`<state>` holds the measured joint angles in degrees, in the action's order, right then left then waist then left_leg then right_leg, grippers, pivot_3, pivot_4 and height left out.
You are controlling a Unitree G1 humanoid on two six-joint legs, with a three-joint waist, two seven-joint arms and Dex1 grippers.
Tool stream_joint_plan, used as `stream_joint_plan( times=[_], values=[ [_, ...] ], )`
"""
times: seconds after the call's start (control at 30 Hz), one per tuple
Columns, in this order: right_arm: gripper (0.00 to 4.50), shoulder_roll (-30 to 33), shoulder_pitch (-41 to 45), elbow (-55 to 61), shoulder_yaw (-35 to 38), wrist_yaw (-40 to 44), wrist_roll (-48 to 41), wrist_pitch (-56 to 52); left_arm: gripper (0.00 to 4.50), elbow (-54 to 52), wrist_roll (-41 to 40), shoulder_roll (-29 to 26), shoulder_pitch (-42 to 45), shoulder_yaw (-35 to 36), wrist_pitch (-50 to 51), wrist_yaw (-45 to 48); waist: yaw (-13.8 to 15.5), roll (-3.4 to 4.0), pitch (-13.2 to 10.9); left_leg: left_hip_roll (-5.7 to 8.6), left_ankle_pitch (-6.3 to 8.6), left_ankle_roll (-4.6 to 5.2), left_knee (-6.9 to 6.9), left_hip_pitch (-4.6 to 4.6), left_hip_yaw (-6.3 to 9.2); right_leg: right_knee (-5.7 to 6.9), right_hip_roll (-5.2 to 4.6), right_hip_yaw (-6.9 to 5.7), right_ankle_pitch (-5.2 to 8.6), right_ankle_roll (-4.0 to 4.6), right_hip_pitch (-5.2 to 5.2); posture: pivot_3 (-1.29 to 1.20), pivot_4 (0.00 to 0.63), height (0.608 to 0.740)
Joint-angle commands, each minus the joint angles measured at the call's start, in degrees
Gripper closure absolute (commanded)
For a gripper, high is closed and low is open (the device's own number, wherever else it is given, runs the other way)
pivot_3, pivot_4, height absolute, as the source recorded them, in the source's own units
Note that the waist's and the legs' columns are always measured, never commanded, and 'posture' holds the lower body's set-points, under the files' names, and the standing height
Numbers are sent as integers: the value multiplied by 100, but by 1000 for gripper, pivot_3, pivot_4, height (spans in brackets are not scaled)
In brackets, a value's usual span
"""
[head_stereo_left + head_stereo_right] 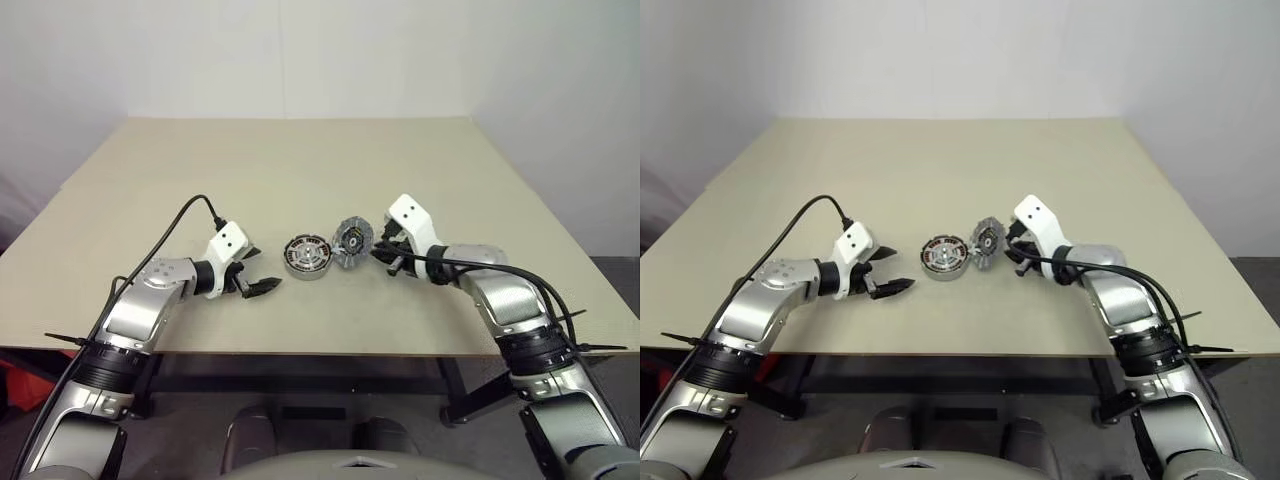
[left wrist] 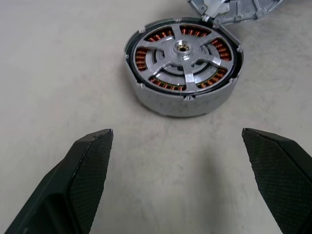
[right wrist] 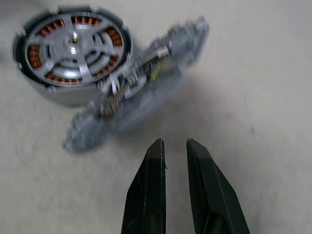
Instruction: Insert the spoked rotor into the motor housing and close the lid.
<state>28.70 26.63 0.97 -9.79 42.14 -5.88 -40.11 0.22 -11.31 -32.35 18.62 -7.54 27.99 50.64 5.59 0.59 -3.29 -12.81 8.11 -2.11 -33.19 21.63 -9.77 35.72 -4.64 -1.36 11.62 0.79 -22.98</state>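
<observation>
The motor housing [image 1: 306,266] rests on the table near the middle, between both arms. The spoked rotor [image 2: 146,56] sits inside it, copper coils showing between silver spokes. The lid [image 1: 352,240] stands tilted on its edge, leaning against the housing's right side. My right gripper [image 1: 380,256] is just right of the lid, its fingers [image 3: 151,165] drawn almost together with nothing between them. My left gripper [image 1: 268,268] hovers a short way left of the housing, wide open and empty, its fingers [image 2: 92,161] pointing at the housing [image 2: 185,105].
The beige table [image 1: 300,160] stretches far back and to both sides. Its front edge runs just under both forearms. A black cable [image 1: 190,205] loops over the left arm, another along the right forearm [image 1: 520,275].
</observation>
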Motion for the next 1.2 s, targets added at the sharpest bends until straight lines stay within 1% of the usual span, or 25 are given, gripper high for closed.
stream_joint_plan(
  times=[0.03,0.17,0.27,0.37,0.5,0.6,0.8,1.03,1.1,1.2],
  values=[
    [3778,-174,417,430,83,93,-343,-331,0,-232,-21,-103,-62,151,-4,-82,-5,0,0,0,0,0,0,-1,0,0,0,0,0,0,0,0,0,740],
    [3778,-425,742,602,-44,92,-490,-602,0,-322,-35,-126,-150,180,39,-161,-9,0,0,-4,0,0,1,-2,1,5,3,-1,0,1,-3,0,0,740],
    [3778,-501,843,740,-121,161,-593,-801,0,-346,-27,-134,-158,201,50,-222,-6,0,1,-3,0,0,2,-1,1,4,2,0,-1,2,-2,0,0,740],
    [3778,-592,867,836,-181,190,-730,-991,0,-367,-35,-156,-168,237,72,-267,2,0,1,-1,0,0,6,0,1,3,2,0,-1,2,0,0,0,740],
    [3778,-826,756,694,-502,82,-625,-891,0,-412,-33,-198,-183,261,96,-312,-3,0,1,-2,0,-1,12,-1,1,3,2,-1,-1,2,-5,0,0,740],
    [3778,-937,694,614,-614,60,-609,-843,0,-433,-33,-236,-168,285,112,-330,-6,0,1,-3,0,-1,12,-1,1,3,2,-1,-1,1,-5,0,0,740],
    [3778,-1298,790,-404,-821,-86,-370,-316,0,-453,-34,-295,-145,305,123,-350,-12,-2,2,-1,0,-1,12,-5,1,1,2,0,0,0,-4,0,0,740],
    [3778,-1673,948,-1612,-1029,-334,68,603,0,-503,-63,-333,-203,316,148,-348,-18,-6,5,-1,0,-1,12,-11,3,1,2,1,0,0,-1,0,0,740],
    [3778,-1699,926,-1727,-1034,-366,155,856,0,-549,-54,-347,-279,289,140,-332,-18,-10,7,-1,0,-2,12,-15,3,1,2,1,0,0,2,0,0,740],
    [3778,-1657,828,-1594,-903,-211,54,1225,0,-641,-128,-347,-414,303,158,-273,-13,-13,9,0,0,-1,12,-18,4,-1,2,2,0,0,6,0,0,740]
  ],
)
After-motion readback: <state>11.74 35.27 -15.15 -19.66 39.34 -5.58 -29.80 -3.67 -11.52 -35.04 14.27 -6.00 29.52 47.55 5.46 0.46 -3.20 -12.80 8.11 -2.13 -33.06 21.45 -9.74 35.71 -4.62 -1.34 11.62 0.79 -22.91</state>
